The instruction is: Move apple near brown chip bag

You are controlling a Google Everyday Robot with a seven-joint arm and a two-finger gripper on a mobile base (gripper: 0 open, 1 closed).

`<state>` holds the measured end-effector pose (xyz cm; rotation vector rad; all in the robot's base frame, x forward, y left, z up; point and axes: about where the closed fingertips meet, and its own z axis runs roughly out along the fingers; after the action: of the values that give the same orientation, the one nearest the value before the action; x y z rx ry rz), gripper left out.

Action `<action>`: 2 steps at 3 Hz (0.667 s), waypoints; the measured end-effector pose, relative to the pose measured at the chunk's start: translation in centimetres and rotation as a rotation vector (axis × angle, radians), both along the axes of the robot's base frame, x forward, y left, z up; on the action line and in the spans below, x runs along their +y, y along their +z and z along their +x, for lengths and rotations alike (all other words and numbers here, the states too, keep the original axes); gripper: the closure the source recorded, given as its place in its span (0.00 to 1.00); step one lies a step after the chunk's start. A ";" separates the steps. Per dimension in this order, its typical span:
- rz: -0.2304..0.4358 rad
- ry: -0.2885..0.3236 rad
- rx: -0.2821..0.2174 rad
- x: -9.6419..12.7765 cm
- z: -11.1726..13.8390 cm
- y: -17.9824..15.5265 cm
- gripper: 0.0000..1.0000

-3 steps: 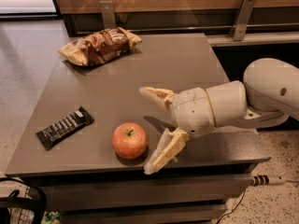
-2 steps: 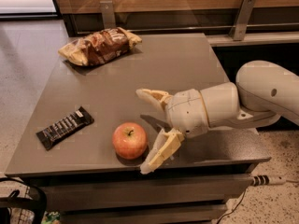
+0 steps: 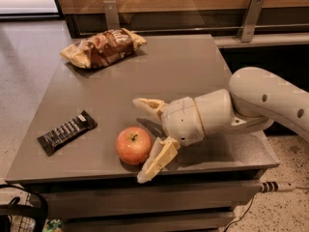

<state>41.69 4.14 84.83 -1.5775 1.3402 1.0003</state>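
Observation:
The red-orange apple (image 3: 133, 145) stands upright on the grey table (image 3: 183, 71) near its front edge, stem up. The brown chip bag (image 3: 103, 48) lies at the far left of the table top, well away from the apple. My gripper (image 3: 144, 139) reaches in from the right, just right of the apple. Its two tan fingers are spread wide: one (image 3: 148, 105) is behind and right of the apple, the other (image 3: 155, 161) is at the apple's front right, close to or touching it. Nothing is held.
A flat black candy bar with white stripes (image 3: 66, 132) lies at the table's front left. A wooden wall with metal brackets (image 3: 251, 16) runs behind the table. A cable (image 3: 275, 186) and a dark object (image 3: 21, 216) lie on the floor below the front edge.
The gripper and arm have moved left toward the apple, bringing the open fingers closer around its right side. The apple, bag and candy bar have not moved.

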 end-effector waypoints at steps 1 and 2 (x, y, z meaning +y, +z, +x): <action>0.003 -0.010 0.001 -0.3 -0.4 -0.8 0.16; 0.002 -0.007 0.000 -0.2 -0.6 -0.9 0.39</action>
<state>41.14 3.97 83.97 -1.5699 1.3433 0.9969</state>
